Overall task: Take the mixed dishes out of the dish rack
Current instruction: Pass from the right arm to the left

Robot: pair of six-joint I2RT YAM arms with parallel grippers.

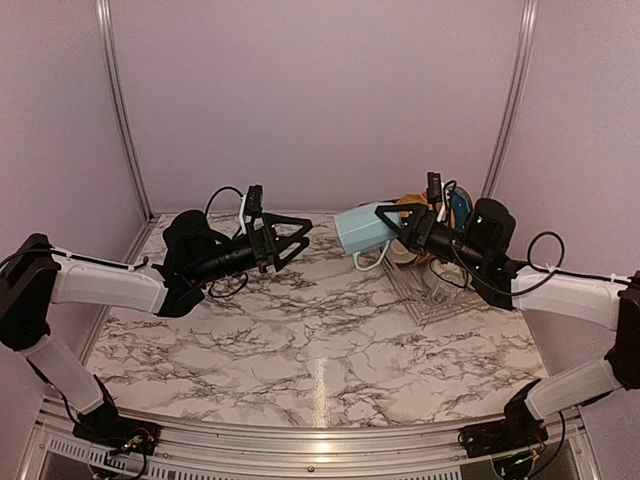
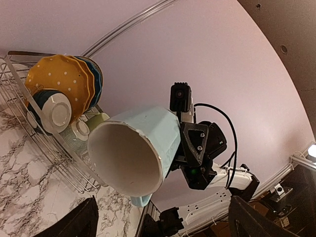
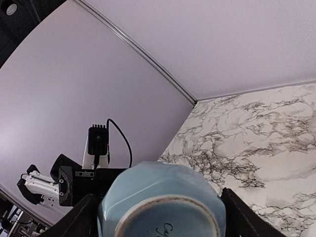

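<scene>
Light-blue mug (image 1: 362, 232) in right end effector (image 1: 384, 228), clear of dish rack (image 1: 432, 302).

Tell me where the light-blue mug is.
Top view, right of centre: the light-blue mug is held sideways in the right hand, just left of the dish rack.

The tabletop (image 1: 300, 340) has a white marble pattern with grey veins and is edged on its near side by a metal rail (image 1: 300, 440). The dish rack (image 1: 432, 300), silver wire with low sides, stands directly on it, just behind and below the right tool (image 1: 378, 232). It is well apart from the left tool (image 1: 298, 236), which hangs above the veined surface.
</scene>
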